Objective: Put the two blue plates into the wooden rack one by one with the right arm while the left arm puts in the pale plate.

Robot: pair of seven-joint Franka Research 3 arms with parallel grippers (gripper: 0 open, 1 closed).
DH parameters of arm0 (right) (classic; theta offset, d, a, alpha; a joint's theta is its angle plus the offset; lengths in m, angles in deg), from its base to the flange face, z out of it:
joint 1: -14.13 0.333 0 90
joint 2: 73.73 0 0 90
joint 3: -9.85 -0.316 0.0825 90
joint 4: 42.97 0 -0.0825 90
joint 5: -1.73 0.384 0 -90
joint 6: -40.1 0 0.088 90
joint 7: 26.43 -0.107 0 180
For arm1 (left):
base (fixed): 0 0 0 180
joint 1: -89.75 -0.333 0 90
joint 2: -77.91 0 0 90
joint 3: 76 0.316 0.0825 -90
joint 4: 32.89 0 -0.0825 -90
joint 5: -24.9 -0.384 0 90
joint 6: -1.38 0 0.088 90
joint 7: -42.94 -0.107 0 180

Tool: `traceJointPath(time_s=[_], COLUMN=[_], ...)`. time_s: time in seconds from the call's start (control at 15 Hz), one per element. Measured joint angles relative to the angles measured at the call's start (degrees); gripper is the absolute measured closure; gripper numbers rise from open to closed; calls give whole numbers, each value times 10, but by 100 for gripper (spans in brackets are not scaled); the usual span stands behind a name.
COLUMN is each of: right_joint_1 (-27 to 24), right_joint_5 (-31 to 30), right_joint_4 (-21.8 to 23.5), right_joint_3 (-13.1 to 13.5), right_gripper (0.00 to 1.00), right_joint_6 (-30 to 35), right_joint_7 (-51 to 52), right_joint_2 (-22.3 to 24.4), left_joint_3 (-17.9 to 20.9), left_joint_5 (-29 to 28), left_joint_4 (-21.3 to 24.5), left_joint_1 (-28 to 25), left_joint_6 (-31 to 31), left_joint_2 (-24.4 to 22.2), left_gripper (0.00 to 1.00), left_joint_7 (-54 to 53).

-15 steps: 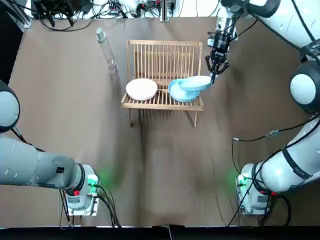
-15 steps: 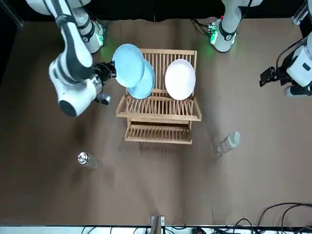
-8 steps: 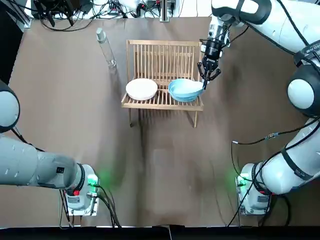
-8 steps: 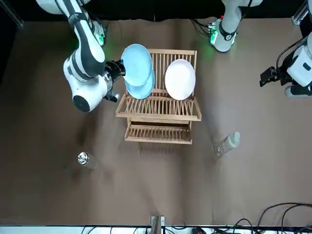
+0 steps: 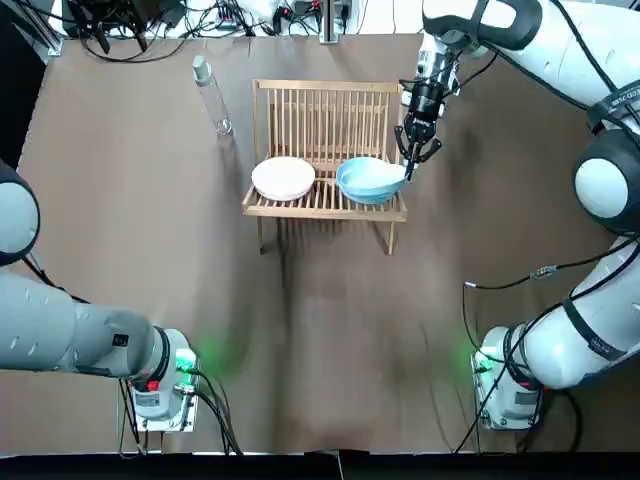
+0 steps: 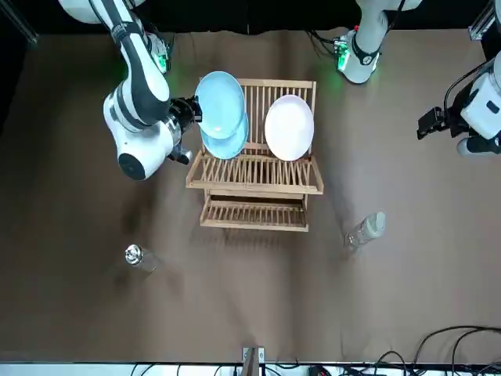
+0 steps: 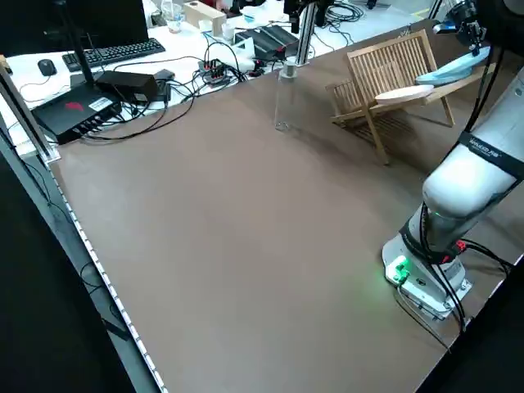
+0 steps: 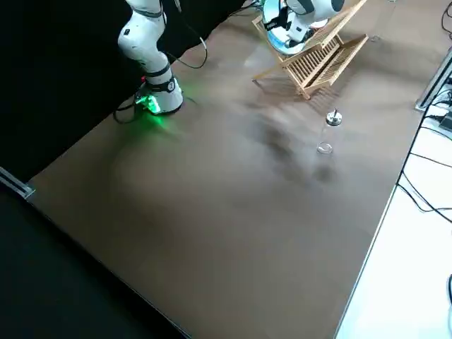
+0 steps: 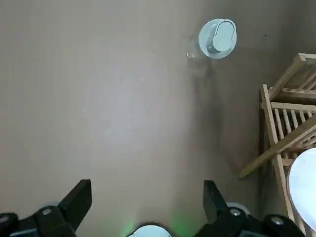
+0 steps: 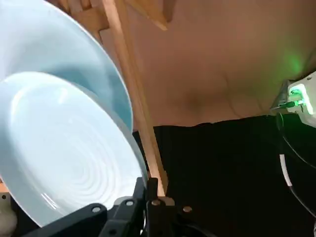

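Observation:
The wooden rack stands at the far middle of the table. A pale plate leans in its left part. One blue plate rests in the rack beside it. A second blue plate lies against that one, held by its outer rim in my right gripper, which is shut on it at the rack's right end. In the right wrist view the fingers pinch the blue plate next to a rack post. My left gripper hangs open and unladen over bare table, off to the left.
A clear bottle stands just left of the rack, also seen below the left gripper as a bottle. A small shiny object sits on the table beyond the rack on the right arm's side. Cables line the far edge.
Over the last second my right gripper carried the second blue plate leftward and down onto the rack against the first blue plate. It has barely moved in the last half second.

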Motion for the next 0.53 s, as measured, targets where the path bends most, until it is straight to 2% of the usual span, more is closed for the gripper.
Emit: traceJointPath(time_s=[0.53], right_joint_1=[0], right_joint_5=[3], right_joint_4=[0], right_joint_3=[2], right_gripper=[97], right_joint_6=[-14], right_joint_7=[0], right_joint_2=[-10], left_joint_3=[0], left_joint_5=[0], left_joint_4=[0], left_joint_1=[0], left_joint_6=[0], left_joint_2=[0], left_gripper=[0], left_joint_7=[0])
